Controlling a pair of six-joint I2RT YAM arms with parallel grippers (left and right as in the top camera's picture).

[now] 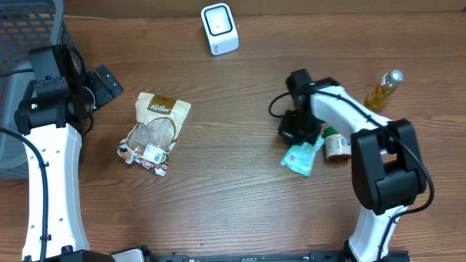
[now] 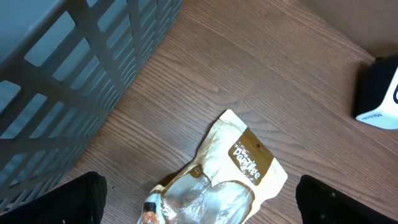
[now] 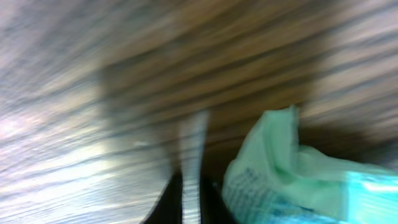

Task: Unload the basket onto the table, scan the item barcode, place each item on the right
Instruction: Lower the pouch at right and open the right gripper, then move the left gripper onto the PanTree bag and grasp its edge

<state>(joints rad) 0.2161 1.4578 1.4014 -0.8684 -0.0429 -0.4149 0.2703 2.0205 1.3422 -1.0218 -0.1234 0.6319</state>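
Note:
A clear and tan snack bag [image 1: 154, 133] lies flat on the wooden table, left of centre; its barcode label faces up at the lower end. My left gripper [image 1: 109, 84] hovers up and left of it, open, and in the left wrist view the bag [image 2: 227, 180] lies below and between the wide-apart fingers of the left gripper [image 2: 202, 202]. A green packet [image 1: 301, 157] lies at the right. My right gripper [image 1: 298, 132] is low over its upper edge. The right wrist view is blurred: the right gripper [image 3: 193, 199] is shut, with the packet [image 3: 286, 168] just to the right of it. The white scanner [image 1: 219, 28] stands at the back centre.
A grey slatted basket [image 1: 22, 44] fills the far left corner, close to the left arm, and shows as the basket wall [image 2: 74, 74] in the left wrist view. A small brown bottle [image 1: 336, 144] lies beside the green packet. A yellow bottle [image 1: 384, 89] lies at the far right.

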